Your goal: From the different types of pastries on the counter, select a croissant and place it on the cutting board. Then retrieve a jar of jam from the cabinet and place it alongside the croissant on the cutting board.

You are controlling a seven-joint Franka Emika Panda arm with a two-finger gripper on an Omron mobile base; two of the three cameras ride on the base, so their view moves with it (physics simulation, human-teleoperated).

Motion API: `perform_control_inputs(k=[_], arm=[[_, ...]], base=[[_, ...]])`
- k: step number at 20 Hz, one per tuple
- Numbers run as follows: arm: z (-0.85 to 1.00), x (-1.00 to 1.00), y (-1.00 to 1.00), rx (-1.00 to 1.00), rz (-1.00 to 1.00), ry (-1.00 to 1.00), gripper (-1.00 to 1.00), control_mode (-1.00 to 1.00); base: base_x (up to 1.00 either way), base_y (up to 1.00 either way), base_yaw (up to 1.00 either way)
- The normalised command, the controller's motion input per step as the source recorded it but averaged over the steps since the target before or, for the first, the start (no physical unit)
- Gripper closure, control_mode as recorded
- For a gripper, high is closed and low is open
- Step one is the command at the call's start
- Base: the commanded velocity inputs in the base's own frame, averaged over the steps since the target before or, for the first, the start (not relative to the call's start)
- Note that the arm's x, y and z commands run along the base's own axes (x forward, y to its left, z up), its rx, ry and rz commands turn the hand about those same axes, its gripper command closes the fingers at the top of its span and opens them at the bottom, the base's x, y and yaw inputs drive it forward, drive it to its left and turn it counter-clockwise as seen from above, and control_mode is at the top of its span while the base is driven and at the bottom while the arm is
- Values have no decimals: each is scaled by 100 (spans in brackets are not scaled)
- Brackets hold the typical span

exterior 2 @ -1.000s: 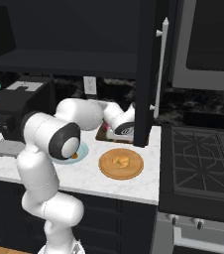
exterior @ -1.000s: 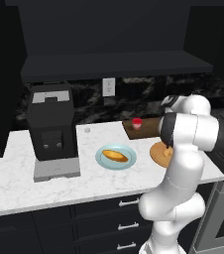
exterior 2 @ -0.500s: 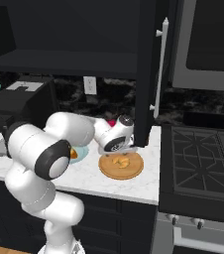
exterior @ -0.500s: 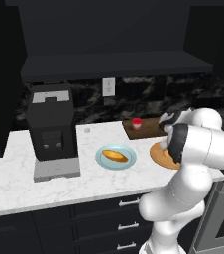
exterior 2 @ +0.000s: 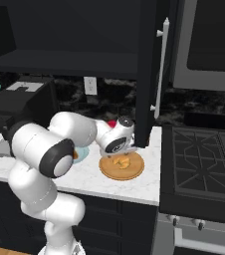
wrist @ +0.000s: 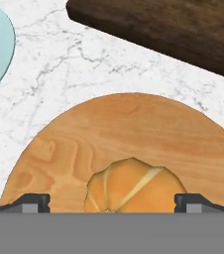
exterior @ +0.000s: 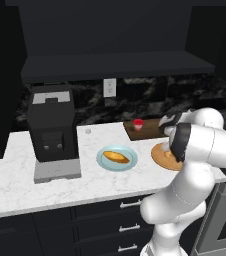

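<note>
On the worktop (exterior: 15, 185), from left: coffee machine (exterior: 52, 131); pale blue plate (exterior: 117, 158) carrying the long loaf-shaped pastry (exterior: 116, 157); round wooden plate (wrist: 74, 144) bearing the croissant (wrist: 134, 188); dark cutting board (wrist: 173, 25) beyond, jar of jam (exterior: 138, 124) standing on it. Jaws (wrist: 112, 202) spread wide, one tip either side of the croissant, not closed on it.

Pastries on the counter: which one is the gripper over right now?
The curved croissant on the round wooden plate, between the open gripper fingertips. The longer loaf-shaped pastry lies apart on the pale blue plate.
</note>
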Motion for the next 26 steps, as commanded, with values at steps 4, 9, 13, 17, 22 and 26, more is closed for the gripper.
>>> perform_control_inputs(k=[4,9,13,17,22,26], arm=[[20,8,-38,0,13,-1,-100,-100],[-18,-11,30,-3,0,0,-100,-100],[-84,-55,47,-19,0,3,-100,-100],[-4,-1,4,-1,3,0,-100,-100],[0,18,-10,0,10,0,-100,-100],[0,16,-18,0,11,0,-100,-100]], base=[[0,0,0],[0,0,0],[0,0,0],[0,0,0],[0,0,0],[0,0,0]])
